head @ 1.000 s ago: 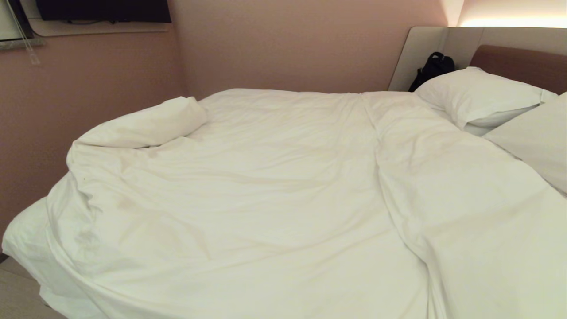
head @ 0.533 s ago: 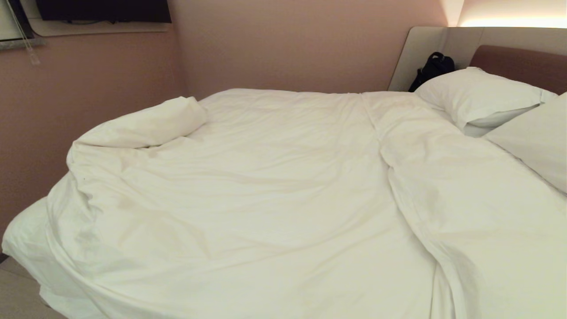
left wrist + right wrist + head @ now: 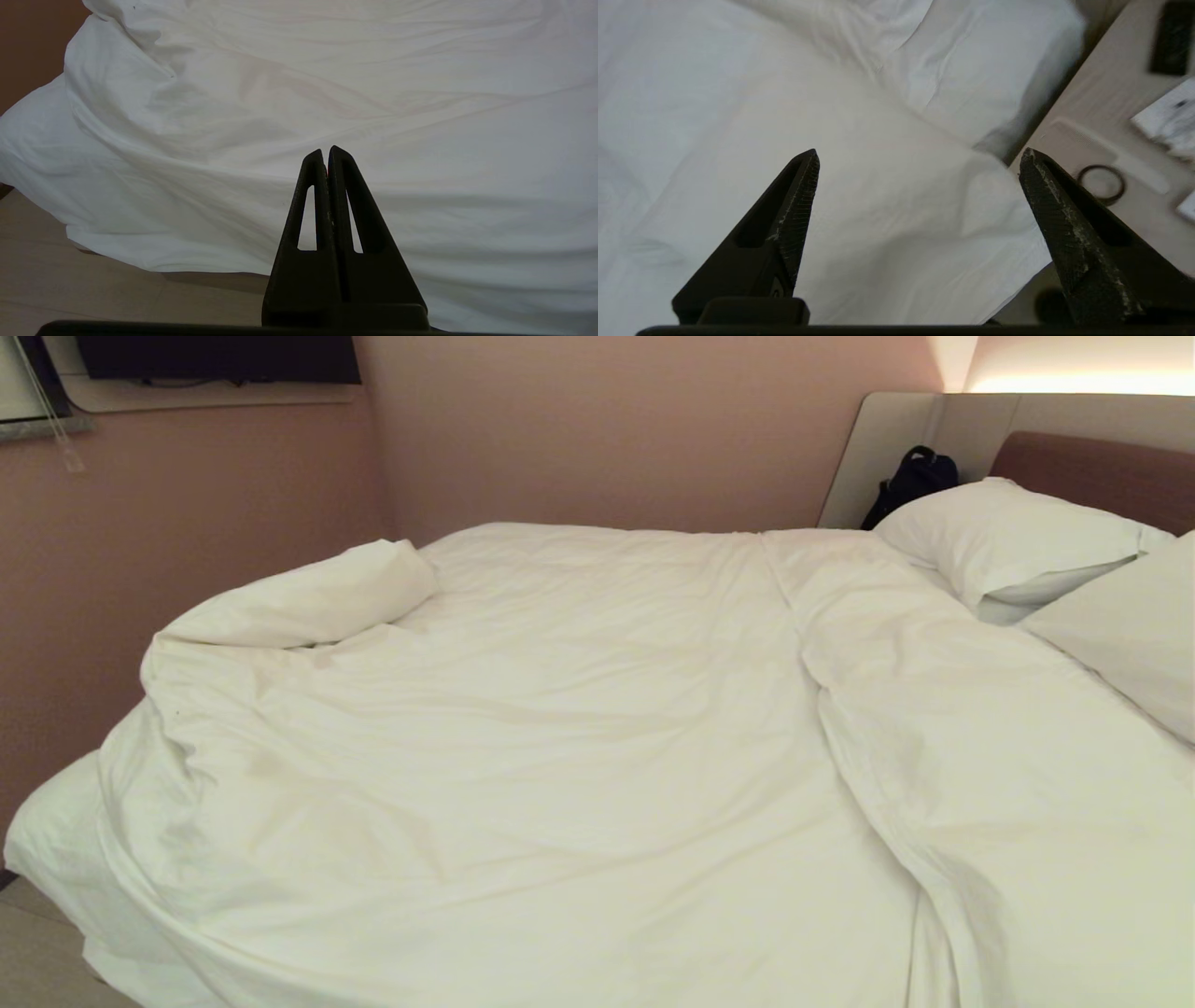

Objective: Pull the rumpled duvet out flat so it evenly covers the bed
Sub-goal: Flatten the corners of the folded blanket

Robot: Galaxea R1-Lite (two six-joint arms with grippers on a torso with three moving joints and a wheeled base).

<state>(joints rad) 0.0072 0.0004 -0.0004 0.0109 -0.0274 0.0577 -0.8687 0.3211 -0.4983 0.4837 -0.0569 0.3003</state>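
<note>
No legible writing — duvet [image 3: 560, 756] rumpled

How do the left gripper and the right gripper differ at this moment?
The left gripper is shut, its fingers pressed together; the right gripper stands wide open. The left gripper hangs by the duvet edge near the floor; the right gripper is over the duvet near a pillow. Both are black, hold nothing, and are out of the head view.
</note>
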